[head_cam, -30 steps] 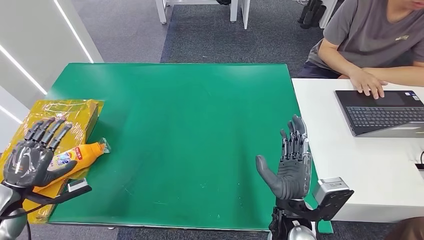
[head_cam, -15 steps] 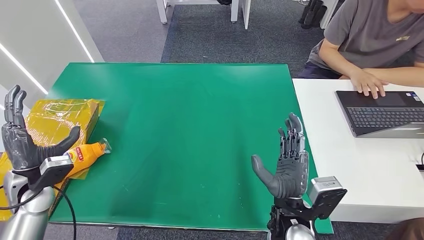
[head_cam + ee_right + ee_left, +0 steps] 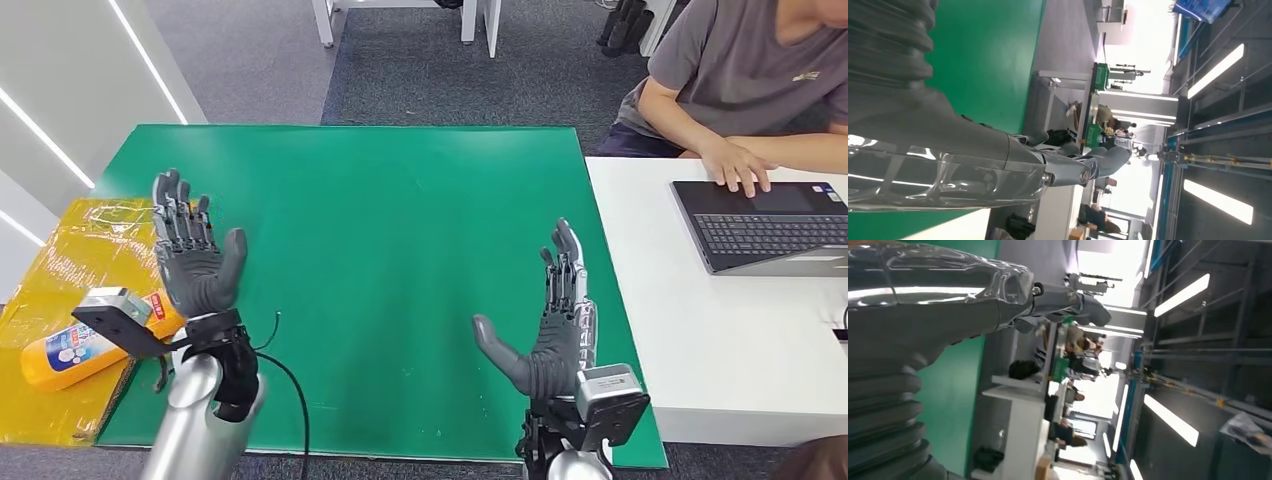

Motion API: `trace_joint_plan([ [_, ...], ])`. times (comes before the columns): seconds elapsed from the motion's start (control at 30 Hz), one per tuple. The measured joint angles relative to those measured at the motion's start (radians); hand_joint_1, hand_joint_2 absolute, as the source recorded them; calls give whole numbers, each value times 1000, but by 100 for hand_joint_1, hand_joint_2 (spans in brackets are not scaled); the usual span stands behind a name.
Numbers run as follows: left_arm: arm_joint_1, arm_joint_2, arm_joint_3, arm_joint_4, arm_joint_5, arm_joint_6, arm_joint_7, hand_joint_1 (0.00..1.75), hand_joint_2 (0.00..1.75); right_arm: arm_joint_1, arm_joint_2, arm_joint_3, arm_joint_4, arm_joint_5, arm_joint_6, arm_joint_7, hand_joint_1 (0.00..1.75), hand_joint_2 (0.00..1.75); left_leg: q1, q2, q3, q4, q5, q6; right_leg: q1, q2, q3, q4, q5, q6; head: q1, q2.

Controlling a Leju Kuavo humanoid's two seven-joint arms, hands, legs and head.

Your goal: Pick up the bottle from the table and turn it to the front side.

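An orange bottle (image 3: pixel 70 347) with a blue and white label lies on its side on yellow plastic wrap (image 3: pixel 60 290) at the table's left edge. My left hand (image 3: pixel 192 262) is raised above the green table (image 3: pixel 390 220) to the right of the bottle, fingers spread and pointing up, holding nothing. My right hand (image 3: pixel 550 325) stands upright over the table's near right part, thumb out, fingers apart and empty. Both wrist views show fingers against the room beyond.
A white table (image 3: pixel 700 330) adjoins on the right with a laptop (image 3: pixel 765 225) on it. A person in a grey shirt (image 3: pixel 750 70) sits behind it, one hand by the keyboard. Grey carpet and white desk legs lie beyond the table.
My left hand has moved away from above the bottle, risen and swung right over the green table. The bottle still lies where it was on the yellow wrap. My right hand has edged left.
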Motion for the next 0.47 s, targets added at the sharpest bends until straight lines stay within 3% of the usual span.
trace_joint_plan([
  [0.17, 51, -60, -33, -56, 63, -19, -28, 0, 175, 23, 0, 12, -6, 13, -30, -15, 0, 175, 0, 0, 0, 0, 0, 1, 0, 0, -1, 0, -1, 0, 0, 0],
  [0.47, 129, -115, -99, -186, -60, 54, -75, 0, 175, 72, 0, 33, -48, 48, -96, -29, 0, 175, 0, 1, -1, -1, 0, 1, 0, 0, -1, 0, -1, 0, 0, 0],
])
